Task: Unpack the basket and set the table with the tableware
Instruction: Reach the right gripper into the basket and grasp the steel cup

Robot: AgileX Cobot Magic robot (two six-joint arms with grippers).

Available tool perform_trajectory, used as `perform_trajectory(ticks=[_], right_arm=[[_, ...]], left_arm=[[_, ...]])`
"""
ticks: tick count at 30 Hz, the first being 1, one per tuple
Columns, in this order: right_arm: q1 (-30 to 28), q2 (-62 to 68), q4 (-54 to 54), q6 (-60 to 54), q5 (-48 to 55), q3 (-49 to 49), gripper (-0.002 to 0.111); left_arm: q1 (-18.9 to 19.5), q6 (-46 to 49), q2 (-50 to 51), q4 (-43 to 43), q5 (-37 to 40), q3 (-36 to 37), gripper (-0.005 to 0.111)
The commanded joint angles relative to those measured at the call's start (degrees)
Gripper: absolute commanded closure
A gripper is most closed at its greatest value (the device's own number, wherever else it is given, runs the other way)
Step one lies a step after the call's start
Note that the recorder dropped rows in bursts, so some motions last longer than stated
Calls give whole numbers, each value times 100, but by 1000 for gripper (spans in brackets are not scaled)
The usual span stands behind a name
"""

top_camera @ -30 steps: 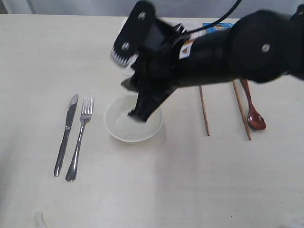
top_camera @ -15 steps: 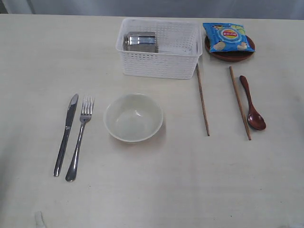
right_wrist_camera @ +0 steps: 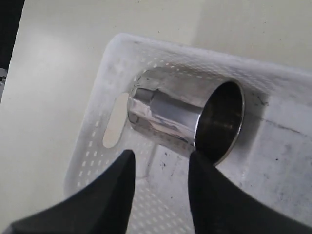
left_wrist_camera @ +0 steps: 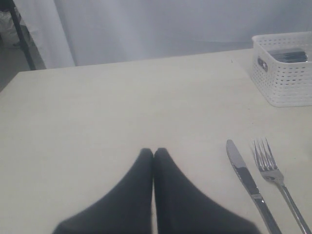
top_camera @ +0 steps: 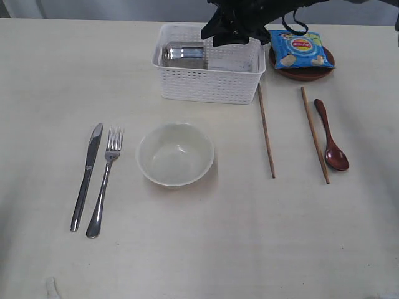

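Note:
The white basket (top_camera: pixel 209 84) stands at the back of the table (top_camera: pixel 249 243) with the steel cup (top_camera: pixel 184 54) lying on its side inside. My right gripper (top_camera: pixel 225 38) hangs open over the basket's back rim. In the right wrist view the cup (right_wrist_camera: pixel 185 119) lies just beyond the open right gripper (right_wrist_camera: pixel 161 158), untouched. Laid out on the table are the knife (top_camera: pixel 86 176), fork (top_camera: pixel 105 180), white bowl (top_camera: pixel 175 154), two chopsticks (top_camera: pixel 266 131), wooden spoon (top_camera: pixel 330 140) and brown plate (top_camera: pixel 303 71). My left gripper (left_wrist_camera: pixel 154 152) is shut and empty above bare tabletop, near the knife (left_wrist_camera: pixel 246 178).
A blue chip bag (top_camera: pixel 299 48) lies on the brown plate, right of the basket. The basket's lattice wall (right_wrist_camera: pixel 95 146) with a cut-out handle rises beside the cup. The left wrist view shows the fork (left_wrist_camera: pixel 275 175) and basket (left_wrist_camera: pixel 285 73).
Earlier the right arm stretched over the bowl. It then left the exterior view and now hangs over the back of the basket, near the cup.

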Motion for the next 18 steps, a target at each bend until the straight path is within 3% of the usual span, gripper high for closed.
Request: perform_trajectory(ticks=[1, 15, 17, 18], right_arm=[[-34, 222, 217, -16, 16, -133, 73], [411, 407, -16, -248, -714, -133, 75], [466, 407, 138, -579, -702, -133, 92], [477, 394, 175, -622, -635, -133, 108]], left_arm=[[-29, -13, -11, 16, -3, 13, 107], [-29, -13, -11, 16, -3, 13, 107], [-29, -13, -11, 16, -3, 13, 107], [-29, -13, -11, 16, -3, 13, 107]])
